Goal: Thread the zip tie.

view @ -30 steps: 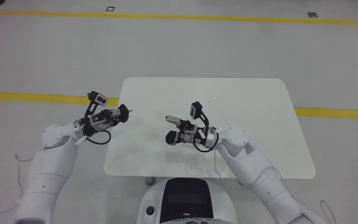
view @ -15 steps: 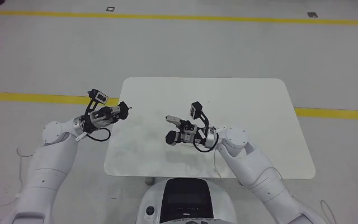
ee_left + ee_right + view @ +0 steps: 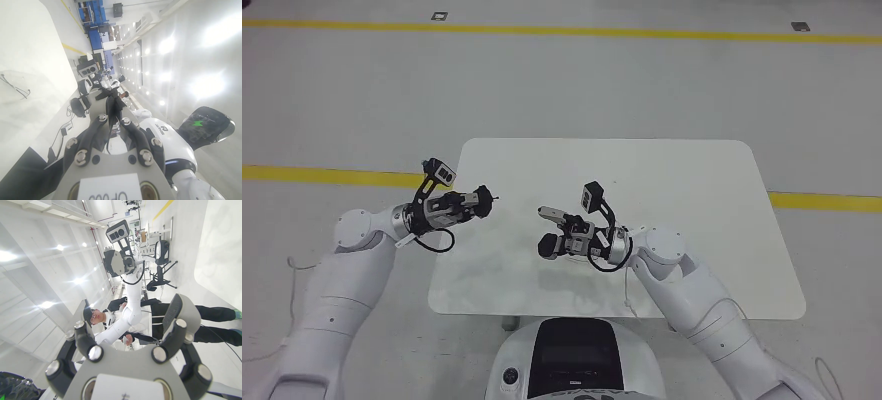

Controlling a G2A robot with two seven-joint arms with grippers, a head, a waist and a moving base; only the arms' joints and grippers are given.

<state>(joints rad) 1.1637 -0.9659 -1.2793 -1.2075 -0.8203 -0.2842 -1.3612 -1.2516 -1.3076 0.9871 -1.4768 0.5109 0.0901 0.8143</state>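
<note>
My left gripper hangs over the left part of the white table, shut on a thin black zip tie whose tip pokes out toward the middle. In the left wrist view the dark strip of the zip tie runs between the closed fingers. My right gripper is near the table's middle, facing the left one, open with nothing between its fingers. A gap of bare table separates the two grippers. The left gripper appears farther off in the right wrist view.
The table's front edge lies close below both arms. A faint clear shape with thin black lines rests on the table surface under the right gripper. Yellow floor stripes run either side of the table.
My left arm has moved right, from the table's left edge in over the surface toward the right gripper, still holding the zip tie. The right arm has not moved.
</note>
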